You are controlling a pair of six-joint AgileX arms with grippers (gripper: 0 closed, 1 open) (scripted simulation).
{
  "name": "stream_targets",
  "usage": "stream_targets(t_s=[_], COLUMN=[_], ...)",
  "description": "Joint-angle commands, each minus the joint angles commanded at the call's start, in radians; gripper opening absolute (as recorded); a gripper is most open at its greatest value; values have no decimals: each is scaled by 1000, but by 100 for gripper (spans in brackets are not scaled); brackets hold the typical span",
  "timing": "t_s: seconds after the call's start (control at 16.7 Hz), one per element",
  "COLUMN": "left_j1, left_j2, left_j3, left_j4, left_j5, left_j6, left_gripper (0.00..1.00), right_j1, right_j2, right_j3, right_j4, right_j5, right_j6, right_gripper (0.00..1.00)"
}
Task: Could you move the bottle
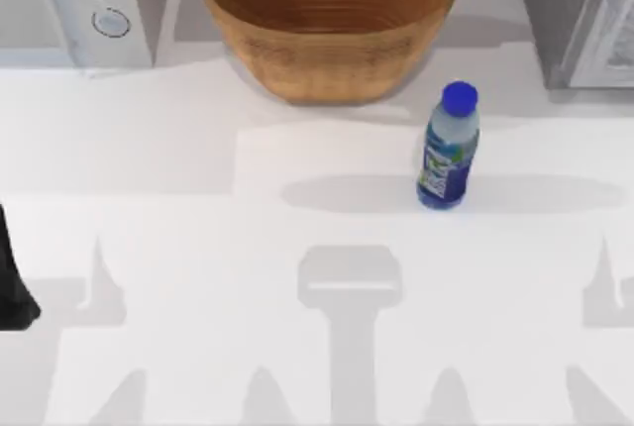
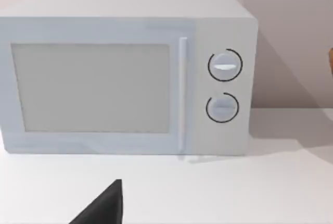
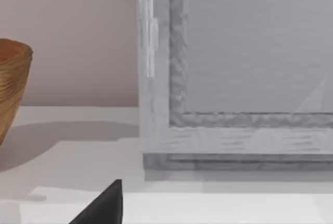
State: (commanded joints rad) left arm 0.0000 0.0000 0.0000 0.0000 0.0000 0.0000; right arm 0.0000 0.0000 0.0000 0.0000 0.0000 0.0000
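The small clear plastic bottle [image 1: 449, 147] with blue cap stands upright on the white worktop [image 1: 198, 248], right of centre, just before the brown wicker bowl [image 1: 329, 20] at the rear edge. The left arm [image 1: 12, 282] sits parked at the left edge.

A kitchen counter, by the look of it: a white microwave [image 2: 127, 75] with two round dials stands against a plain wall, a wicker bowl [image 1: 329, 20] sits just right of it, and a grey appliance [image 1: 580, 15] further right
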Motion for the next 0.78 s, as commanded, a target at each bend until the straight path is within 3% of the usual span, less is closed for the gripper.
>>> stream_targets(t_s=[0.36,0.78], left_j1=[0,0], left_j2=[0,0], left_j3=[0,0], left_j4=[0,0], left_j5=[0,0], left_j6=[0,0], left_gripper=[100,100], right_j1=[51,358], right_j2=[10,76], right_j3=[84,597], right_j4=[-17,-124], right_j5=[8,67], right_j6=[49,348], right_gripper=[100,100])
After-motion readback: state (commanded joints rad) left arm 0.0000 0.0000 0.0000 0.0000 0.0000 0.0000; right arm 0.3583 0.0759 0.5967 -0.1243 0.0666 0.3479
